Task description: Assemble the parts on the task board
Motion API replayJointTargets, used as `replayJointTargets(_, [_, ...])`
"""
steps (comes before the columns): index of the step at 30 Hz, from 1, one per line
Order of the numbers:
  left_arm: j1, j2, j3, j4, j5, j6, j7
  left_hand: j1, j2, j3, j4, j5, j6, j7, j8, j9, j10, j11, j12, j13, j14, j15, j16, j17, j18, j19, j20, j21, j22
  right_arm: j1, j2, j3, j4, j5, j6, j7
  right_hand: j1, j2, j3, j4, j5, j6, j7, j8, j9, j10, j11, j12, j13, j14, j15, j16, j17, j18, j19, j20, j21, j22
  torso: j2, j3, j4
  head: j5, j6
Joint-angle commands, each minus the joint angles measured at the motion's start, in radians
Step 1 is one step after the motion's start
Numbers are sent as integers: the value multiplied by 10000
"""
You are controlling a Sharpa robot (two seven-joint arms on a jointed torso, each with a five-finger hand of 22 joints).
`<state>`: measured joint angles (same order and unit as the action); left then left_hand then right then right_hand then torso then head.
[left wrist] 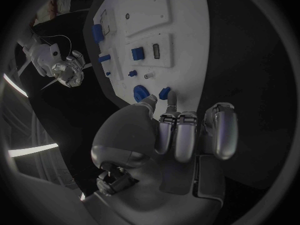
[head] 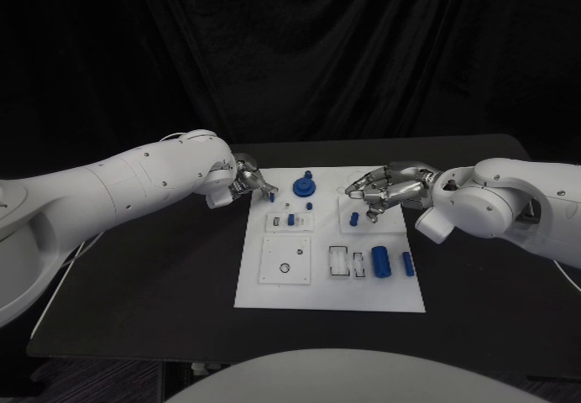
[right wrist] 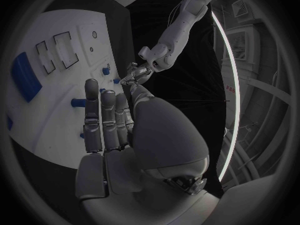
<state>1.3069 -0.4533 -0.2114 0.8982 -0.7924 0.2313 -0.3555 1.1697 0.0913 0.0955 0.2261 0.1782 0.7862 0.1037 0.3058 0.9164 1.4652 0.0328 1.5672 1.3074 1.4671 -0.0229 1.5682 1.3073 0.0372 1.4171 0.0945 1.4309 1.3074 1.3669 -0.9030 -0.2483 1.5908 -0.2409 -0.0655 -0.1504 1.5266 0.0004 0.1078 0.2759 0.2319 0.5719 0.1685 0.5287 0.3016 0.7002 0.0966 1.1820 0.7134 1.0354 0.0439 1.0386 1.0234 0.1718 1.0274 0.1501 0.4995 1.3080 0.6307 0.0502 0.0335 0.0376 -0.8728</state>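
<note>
Task board (head: 281,294) central on table (head: 145,285); left hand (head: 248,180) at far left corner, right hand (head: 385,191) over far right edge, blue parts (head: 381,261) across the board.

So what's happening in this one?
A two-armed robot is working at a white task board with small blue parts on a black table. Both hands hover over the board's far end: the left hand by the far-left corner near a blue knob, the right hand above a small blue part. Neither visibly holds anything.

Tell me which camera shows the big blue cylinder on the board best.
The head view: the blue cylinder lies fully visible on the task board. The right wrist view shows it stretched at the rim; the left wrist view shows it small.
</note>
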Motion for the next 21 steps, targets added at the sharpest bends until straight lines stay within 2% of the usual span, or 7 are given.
replayJointTargets(1, [-28,33,11,-13,26,-42,183,106,43,14,-59,115,-6,63,-113,-24,1056,69,36,2634,1037,100,26,2635,158,-86,28,-71,1246,-28,-1,7,7,-19,194,-177,17,89,37,20,51,40,86,71,-20,-18,17,66,-15,76,-9,58,-25,102,37,10,-8,148,1,-2,3,-10,2])
replayJointTargets(21, [-55,69,11,-43,26,50,226,278,80,119,-225,448,108,54,-299,-54,1045,67,26,2628,1037,111,26,2635,174,-133,53,-130,1235,-31,5,7,-14,-19,337,-300,38,100,49,11,62,37,86,78,-36,-24,17,68,-27,64,-10,55,-46,103,40,9,-7,148,-2,-2,-1,-1,2])
